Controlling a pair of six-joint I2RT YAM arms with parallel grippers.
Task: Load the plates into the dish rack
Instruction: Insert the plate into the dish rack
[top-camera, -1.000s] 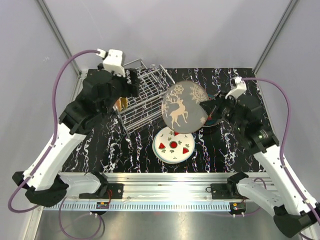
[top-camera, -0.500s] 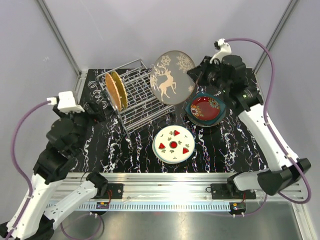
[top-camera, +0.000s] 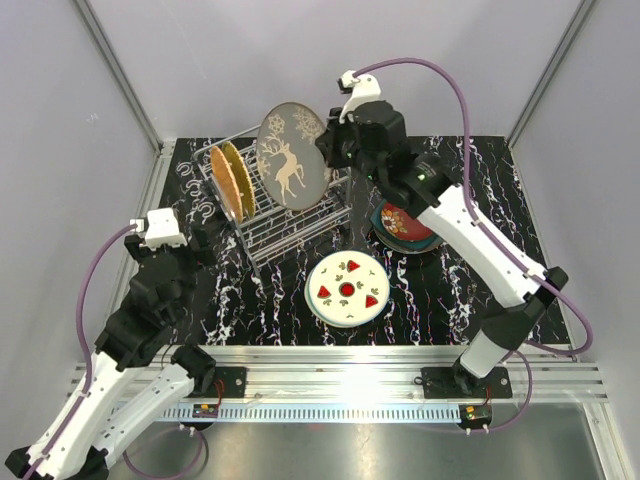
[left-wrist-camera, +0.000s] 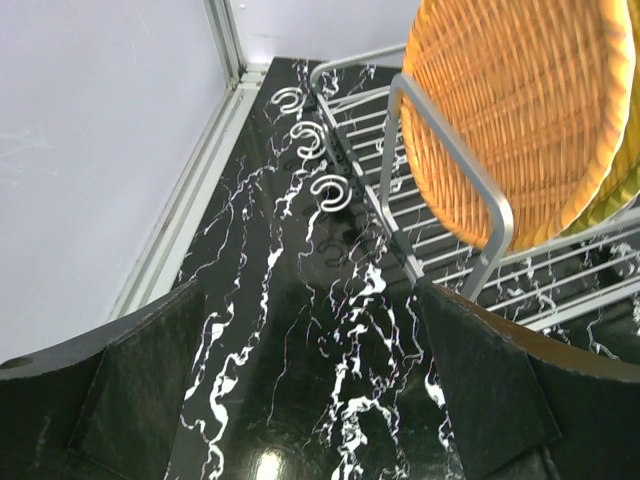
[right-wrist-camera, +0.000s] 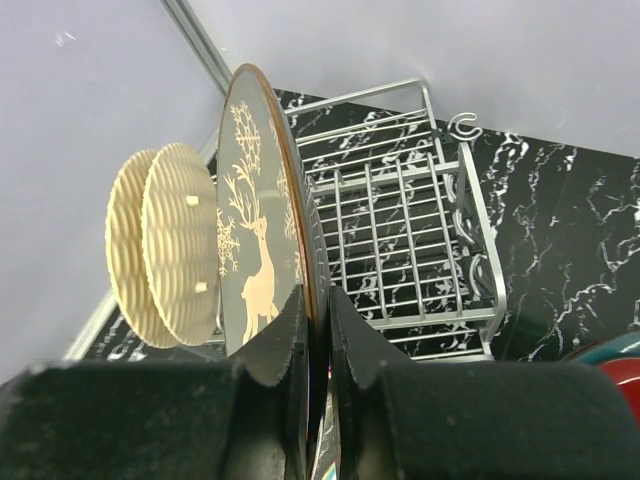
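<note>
R gripper (right-wrist-camera: 315, 312) is clamped on the rim of the grey reindeer plate (top-camera: 290, 158), held on edge over the dish rack (top-camera: 300, 222), face roughly parallel w/ the two woven plates (top-camera: 232, 180) standing at the rack's left end. Free slots lie below, just right of those, so prob a plain lowering move. L gripper (left-wrist-camera: 310, 400), jaws wide apart & empty, sits low left of the rack over the black marble table (top-camera: 250, 300), clear of it.

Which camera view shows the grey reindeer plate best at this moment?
The top external view: the reindeer plate faces the camera almost fully, held at the dish rack. The right wrist view shows it steeply foreshortened, its rim pinched by the right gripper. The left wrist view does not show it.
</note>
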